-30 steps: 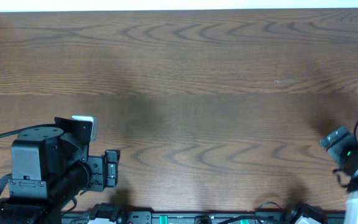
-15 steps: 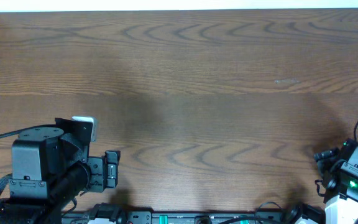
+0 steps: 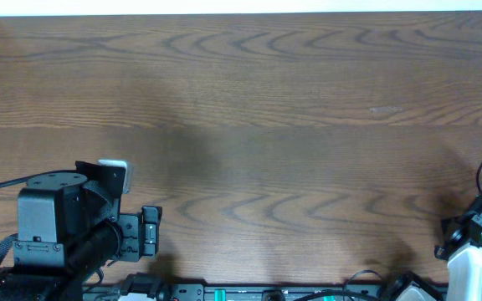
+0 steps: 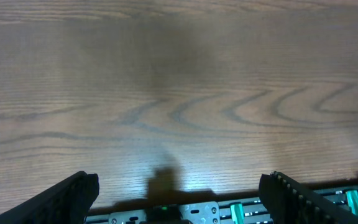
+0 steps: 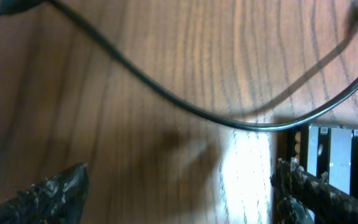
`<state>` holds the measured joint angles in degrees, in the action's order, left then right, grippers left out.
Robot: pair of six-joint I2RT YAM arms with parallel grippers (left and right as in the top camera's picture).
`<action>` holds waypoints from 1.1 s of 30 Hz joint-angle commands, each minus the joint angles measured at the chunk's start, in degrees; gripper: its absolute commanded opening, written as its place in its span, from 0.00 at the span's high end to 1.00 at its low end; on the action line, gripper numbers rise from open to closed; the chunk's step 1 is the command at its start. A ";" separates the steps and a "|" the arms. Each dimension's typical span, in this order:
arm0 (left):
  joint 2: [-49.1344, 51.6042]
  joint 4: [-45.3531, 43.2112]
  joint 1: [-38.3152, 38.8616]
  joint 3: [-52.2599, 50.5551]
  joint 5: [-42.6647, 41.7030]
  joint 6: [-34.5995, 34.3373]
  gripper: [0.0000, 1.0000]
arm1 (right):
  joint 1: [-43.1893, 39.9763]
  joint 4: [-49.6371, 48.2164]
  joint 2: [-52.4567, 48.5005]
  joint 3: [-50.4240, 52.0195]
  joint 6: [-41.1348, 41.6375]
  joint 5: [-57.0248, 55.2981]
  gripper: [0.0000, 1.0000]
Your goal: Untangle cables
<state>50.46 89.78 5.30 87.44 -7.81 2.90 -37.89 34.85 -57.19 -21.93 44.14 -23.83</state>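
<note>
Untangling looks barely begun on the wooden counter (image 3: pixel 249 100). The left end effector (image 4: pixel 179 208) gapes wide over bare wood, holding nothing. The right end effector (image 5: pixel 179 199), near the counter's right edge, is also spread wide and empty. A black cable (image 5: pixel 241 126) arcs just beyond its fingertips. The likely next move is to reach forward and pinch it.

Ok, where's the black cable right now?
In the right wrist view the cable curves across the table just ahead of the right end effector, which overhead sits at the table's right edge.
</note>
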 commanded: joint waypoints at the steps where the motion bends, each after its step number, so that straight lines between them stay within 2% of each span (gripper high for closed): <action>1: 0.02 0.13 -0.13 0.07 -0.52 0.52 0.12 | -3.52 -2.10 -3.21 0.15 0.79 0.35 0.09; 8: 0.02 0.11 -0.15 0.04 -0.52 0.52 0.12 | -5.42 -6.38 -7.34 0.15 -3.13 3.04 0.12; 15: 0.02 0.11 -0.13 0.04 -0.50 0.52 0.12 | -5.40 -7.76 -8.41 0.15 -3.15 3.28 0.16; 17: 0.02 0.07 -0.15 0.07 -0.50 0.52 0.12 | -5.40 -7.80 -8.41 0.15 -3.39 3.45 0.14; 20: 0.02 -0.11 -0.15 0.04 -0.50 0.52 0.12 | -5.40 -7.41 -8.41 0.15 -3.50 3.43 0.05; 23: 0.02 -0.15 -0.15 0.04 -0.52 0.52 0.12 | -5.42 -6.91 -8.41 0.15 -3.48 3.39 0.01; 33: 0.02 -0.07 -0.13 0.04 -0.50 0.52 0.12 | -5.42 -6.84 -8.41 0.15 2.62 3.21 0.01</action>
<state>50.46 89.69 5.30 87.44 -7.81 2.90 -42.96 27.99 -65.41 -21.89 43.72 -19.90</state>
